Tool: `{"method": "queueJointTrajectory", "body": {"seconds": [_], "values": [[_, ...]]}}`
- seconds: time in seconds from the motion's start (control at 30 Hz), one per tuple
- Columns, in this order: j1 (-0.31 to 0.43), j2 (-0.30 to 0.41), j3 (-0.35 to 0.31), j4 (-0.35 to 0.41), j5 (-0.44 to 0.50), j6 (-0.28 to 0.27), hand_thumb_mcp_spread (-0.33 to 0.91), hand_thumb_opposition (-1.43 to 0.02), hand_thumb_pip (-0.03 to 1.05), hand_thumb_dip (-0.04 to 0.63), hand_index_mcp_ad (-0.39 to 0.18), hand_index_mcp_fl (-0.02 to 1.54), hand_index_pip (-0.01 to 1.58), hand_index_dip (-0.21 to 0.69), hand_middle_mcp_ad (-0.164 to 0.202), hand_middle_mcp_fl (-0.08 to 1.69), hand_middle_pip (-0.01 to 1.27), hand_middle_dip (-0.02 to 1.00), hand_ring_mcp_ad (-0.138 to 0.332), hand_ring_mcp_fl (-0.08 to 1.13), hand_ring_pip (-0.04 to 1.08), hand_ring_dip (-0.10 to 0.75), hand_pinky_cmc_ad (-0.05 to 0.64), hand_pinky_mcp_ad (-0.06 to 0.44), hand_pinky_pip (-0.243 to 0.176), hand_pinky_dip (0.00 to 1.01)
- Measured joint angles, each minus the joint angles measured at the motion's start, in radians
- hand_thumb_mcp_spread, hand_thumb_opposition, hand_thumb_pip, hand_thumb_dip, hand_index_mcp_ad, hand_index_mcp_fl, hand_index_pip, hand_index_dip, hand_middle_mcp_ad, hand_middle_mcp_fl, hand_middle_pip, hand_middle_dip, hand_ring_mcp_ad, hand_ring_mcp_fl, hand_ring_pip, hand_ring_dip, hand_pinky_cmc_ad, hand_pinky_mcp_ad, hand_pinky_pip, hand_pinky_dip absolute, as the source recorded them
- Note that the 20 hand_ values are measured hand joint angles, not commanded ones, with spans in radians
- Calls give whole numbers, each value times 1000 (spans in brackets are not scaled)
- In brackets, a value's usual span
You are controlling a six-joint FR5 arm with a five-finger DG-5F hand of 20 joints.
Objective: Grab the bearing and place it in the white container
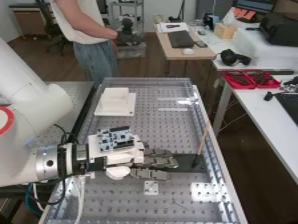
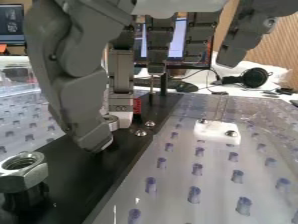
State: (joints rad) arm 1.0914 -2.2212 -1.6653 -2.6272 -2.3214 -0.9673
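The hand (image 1: 158, 159) is spread beside what looks like the bearing (image 2: 112, 121). Squeeze its sides softly, then lift straight up.

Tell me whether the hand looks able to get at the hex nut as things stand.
Probably yes: the hex nut stands over the black plate with its top uncovered, and nothing seems to block the way from the hand.

shiny metal nut (image 2: 24, 174), smooth plate (image 2: 90, 182), glossy benchtop (image 2: 174, 175)
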Motion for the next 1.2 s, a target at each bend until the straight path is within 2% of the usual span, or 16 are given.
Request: {"method": "queueJointTrajectory", "body": {"seconds": [0.07, 0.6, 0.8, 0.9, 1.0, 1.2], "values": [[0, 0, -1, 3, -1, 4, 506, -852, 510, 307, -150, 337, 1295, 127, 19, 101, 152, 190, 119, 0, 96, 42, 312, 230, -75, 180], [1, -1, 1, 0, 1, 5, 503, -853, 515, 300, -147, 365, 1304, 126, 19, 122, 152, 188, 119, 3, 101, 42, 312, 230, -75, 180], [3, 18, 0, -3, 1, 11, 529, -958, 496, 298, -152, 417, 1307, 126, 19, 119, 152, 188, 119, 3, 101, 42, 316, 250, -73, 176], [4, 32, -3, -4, 6, 12, 600, -974, 496, 298, -152, 417, 1307, 126, 19, 122, 152, 190, 119, 3, 101, 42, 316, 250, -73, 176], [5, 48, -10, -7, 18, 15, 625, -974, 499, 302, -213, 417, 1306, 126, 19, 127, 152, 188, 119, 2, 101, 42, 312, 248, -61, 180], [16, 88, -39, -12, 50, 15, 625, -976, 499, 302, -222, 417, 1306, 126, 16, 127, 147, 188, 120, 2, 101, 42, 312, 248, -61, 180]]}}
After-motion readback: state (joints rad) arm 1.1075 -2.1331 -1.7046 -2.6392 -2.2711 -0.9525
